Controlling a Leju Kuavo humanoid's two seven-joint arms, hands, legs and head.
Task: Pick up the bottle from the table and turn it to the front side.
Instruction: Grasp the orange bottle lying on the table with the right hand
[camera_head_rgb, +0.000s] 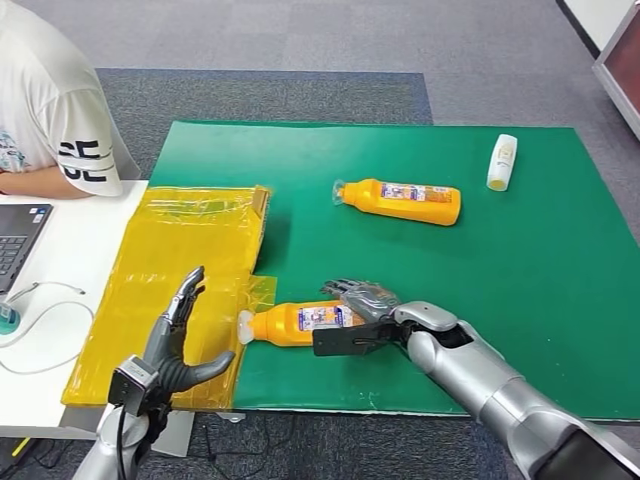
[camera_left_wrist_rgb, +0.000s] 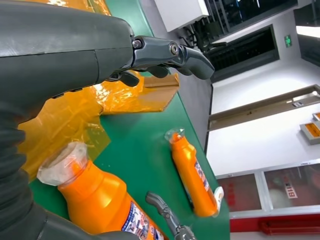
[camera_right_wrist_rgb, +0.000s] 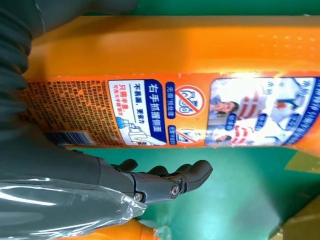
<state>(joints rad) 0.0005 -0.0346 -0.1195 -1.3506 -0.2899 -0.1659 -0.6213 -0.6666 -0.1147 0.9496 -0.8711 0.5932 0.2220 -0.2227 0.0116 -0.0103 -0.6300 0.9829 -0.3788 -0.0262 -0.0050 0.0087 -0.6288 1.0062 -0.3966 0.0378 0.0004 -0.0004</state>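
Right hand (camera_head_rgb: 361, 312) lies over the bottom half of the near orange bottle (camera_head_rgb: 290, 323), by the front edge of the green mat (camera_head_rgb: 528, 300), but its fingers hide the spot, so I cannot tell if it grips or just touches. Left hand (camera_head_rgb: 177, 345) is spread wide above the yellow sheet (camera_head_rgb: 173, 260), holding nothing. Another orange bottle (camera_head_rgb: 400, 201) lies farther back.

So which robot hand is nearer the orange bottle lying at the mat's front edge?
Right. The right robot hand is at the near orange bottle's base end, fingers over it; the left robot hand hovers apart, over the yellow sheet.
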